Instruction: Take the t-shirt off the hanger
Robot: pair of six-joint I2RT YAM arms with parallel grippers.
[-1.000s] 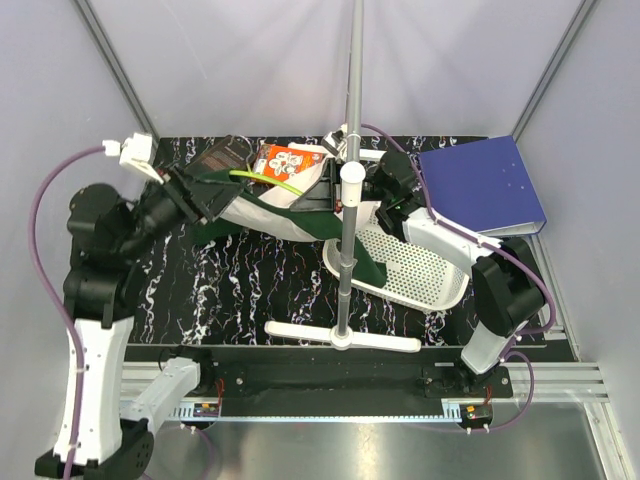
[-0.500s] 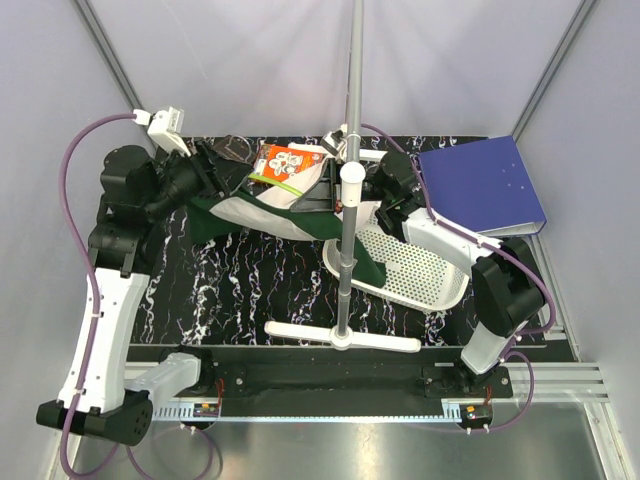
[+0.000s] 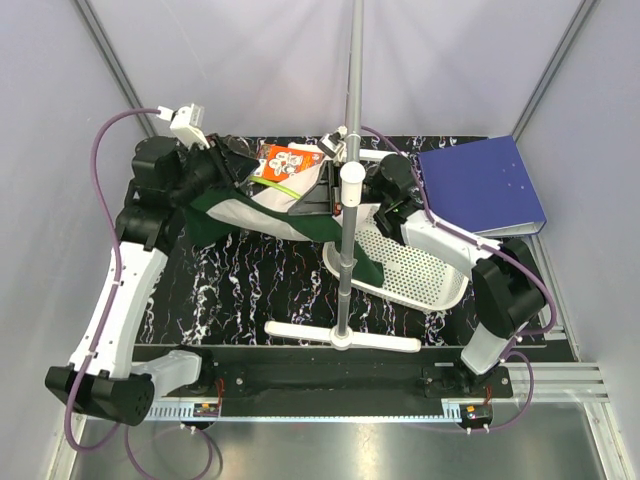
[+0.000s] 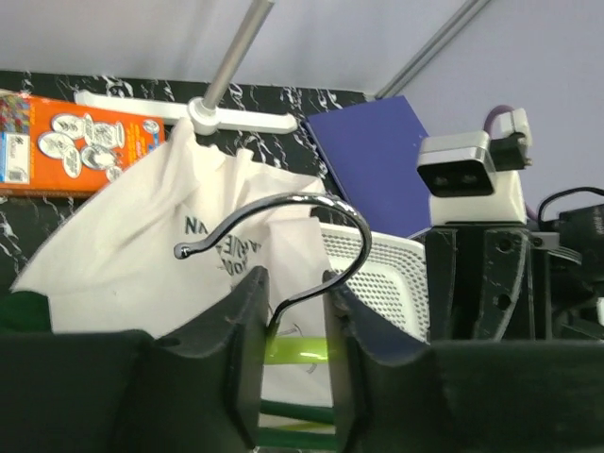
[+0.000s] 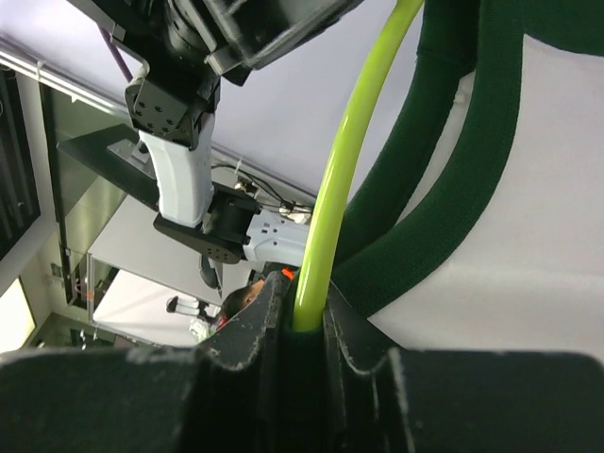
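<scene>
Left gripper (image 4: 297, 283) fingers (image 4: 226, 368) are narrow around the neck of the chrome hook (image 4: 311, 203). There's a sliver of gap showing beside the wire, so I can't tell if they're actually biting. Right gripper (image 5: 304, 302) fingers (image 5: 255, 344) are pinched tight on the hanger (image 5: 354, 151), right on its lime-green rod beside the dark green neckline.

So the hanger is held up between both arms, just left of the stand pole (image 3: 350, 150), with the t-shirt (image 3: 250, 212) draped on it over the far side of the table (image 3: 250, 280). One dark green end hangs at the rim of the white basket (image 3: 415, 265).

My guess is the shirt is light, floppy and will stretch and snag rather than slide. The hanger looks thin, smooth and a bit springy. I'd keep one grip on the hook and take the cloth at the collar or shoulder seam, not the loose body.
</scene>
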